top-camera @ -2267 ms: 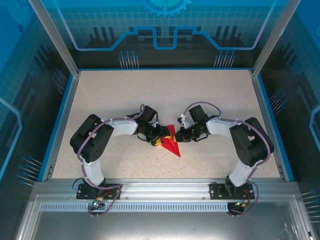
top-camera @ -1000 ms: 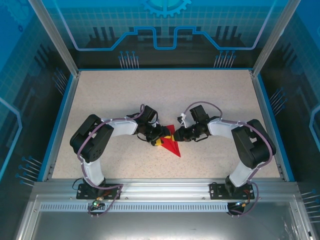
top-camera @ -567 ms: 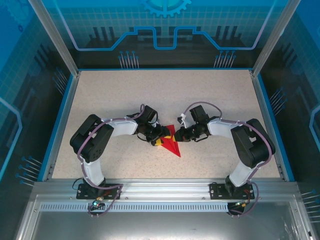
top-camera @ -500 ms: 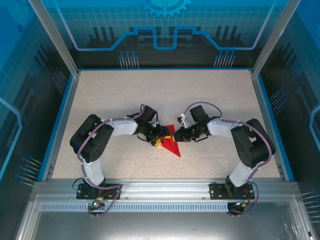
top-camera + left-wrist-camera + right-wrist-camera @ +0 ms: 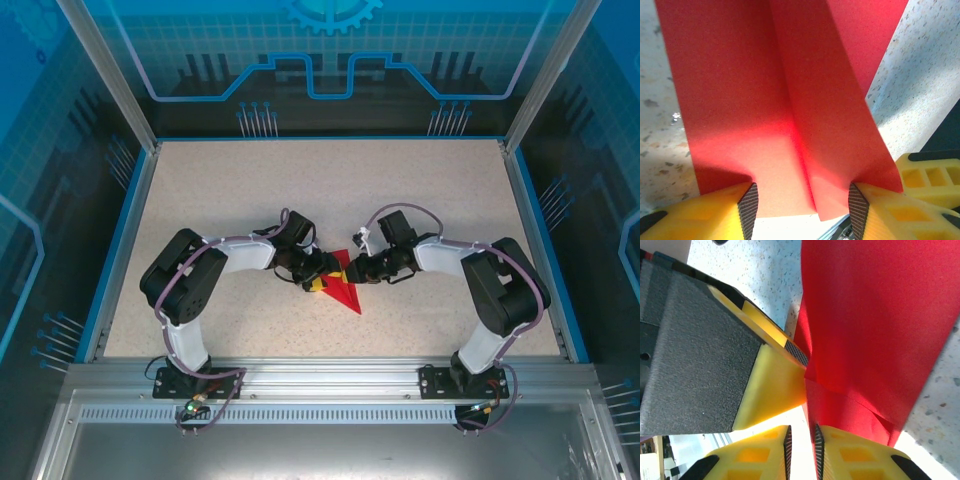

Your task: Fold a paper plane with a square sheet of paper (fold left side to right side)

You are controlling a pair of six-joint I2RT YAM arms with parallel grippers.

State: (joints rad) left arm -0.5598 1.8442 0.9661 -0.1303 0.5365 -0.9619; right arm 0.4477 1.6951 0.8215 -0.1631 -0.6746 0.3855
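Right jaws stand slightly open around the edge of thin, creased, pointed red paper (image 5: 865,315).

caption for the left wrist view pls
Left gripper, jaws apart, planted on the folded red paper, its crease running between the fingers.

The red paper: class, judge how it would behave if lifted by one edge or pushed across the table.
Probably floppy: the red paper bends up along a crease between the fingers of the left gripper. Likely light and thin, its edge hair-fine in the right wrist view, so a push may buckle it rather than slide it.
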